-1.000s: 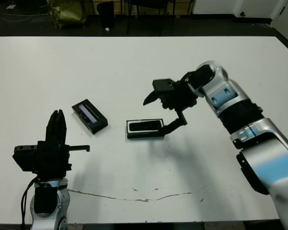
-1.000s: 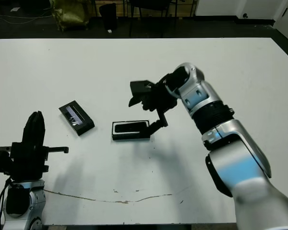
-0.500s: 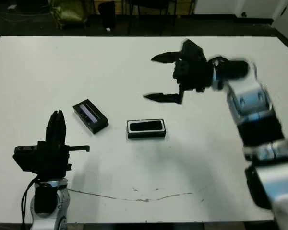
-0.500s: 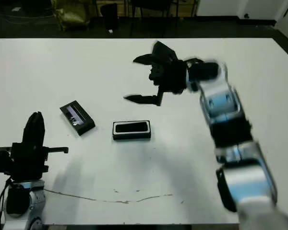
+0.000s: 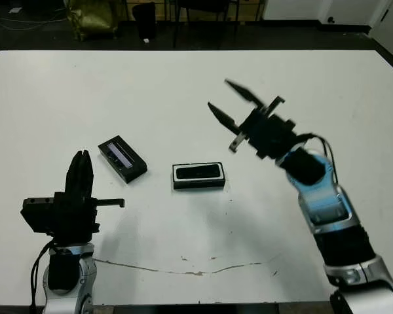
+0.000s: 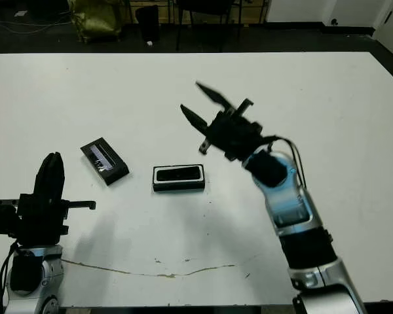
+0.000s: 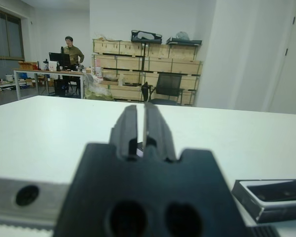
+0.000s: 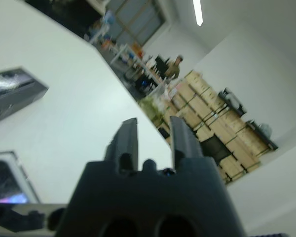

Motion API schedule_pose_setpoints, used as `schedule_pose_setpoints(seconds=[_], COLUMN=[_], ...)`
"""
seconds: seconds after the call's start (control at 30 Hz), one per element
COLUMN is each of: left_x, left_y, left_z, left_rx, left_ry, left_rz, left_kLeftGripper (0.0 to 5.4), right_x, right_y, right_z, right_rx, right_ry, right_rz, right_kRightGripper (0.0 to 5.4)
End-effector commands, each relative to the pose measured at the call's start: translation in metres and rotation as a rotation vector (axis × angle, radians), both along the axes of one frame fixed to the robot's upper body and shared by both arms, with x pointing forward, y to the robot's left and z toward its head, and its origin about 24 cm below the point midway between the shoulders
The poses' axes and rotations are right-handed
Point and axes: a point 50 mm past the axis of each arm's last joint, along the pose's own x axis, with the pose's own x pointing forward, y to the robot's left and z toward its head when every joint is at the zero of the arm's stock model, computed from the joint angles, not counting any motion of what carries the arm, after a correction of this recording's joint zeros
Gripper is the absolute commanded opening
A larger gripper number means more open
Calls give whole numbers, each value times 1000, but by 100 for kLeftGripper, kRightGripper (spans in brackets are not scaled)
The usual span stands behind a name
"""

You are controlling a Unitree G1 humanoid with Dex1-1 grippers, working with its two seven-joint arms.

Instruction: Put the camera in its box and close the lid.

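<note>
Both grippers hold nothing: right gripper (image 5: 230, 104) spread above the table (image 5: 183, 85), left gripper (image 7: 141, 129) pressed together. Camera (image 5: 198, 171) lies inside box (image 5: 198, 183); lid (image 5: 122, 157) nearby.

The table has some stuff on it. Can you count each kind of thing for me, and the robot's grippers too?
Box with the camera lying in it: 1
Camera: 1
Lid, lying apart from the box: 1
Grippers: 2, the left gripper and the right gripper
Total: 5
</note>
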Motion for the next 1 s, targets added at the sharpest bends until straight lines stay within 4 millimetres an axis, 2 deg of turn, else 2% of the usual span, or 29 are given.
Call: schedule_pose_setpoints(seconds=[0.03,0.1,0.4,0.63,1.0], left_x=[0,0,1,0,-1], left_y=[2,2,1,2,1], left_z=[-4,-4,-2,-3,-3], left_rx=[12,9,22,22,16], left_ry=[22,27,14,14,22], left_rz=[2,5,3,7,8], left_kLeftGripper=[0,0,0,0,0], right_x=[1,3,7,10,1], right_y=[1,3,11,12,9], right_z=[-11,-13,-26,-46,-69], right_rx=[-52,-97,-199,-279,-403], right_ry=[80,119,276,341,446], right_rz=[-25,-28,-51,-64,-65], right_kRightGripper=[23,1,1,1,1])
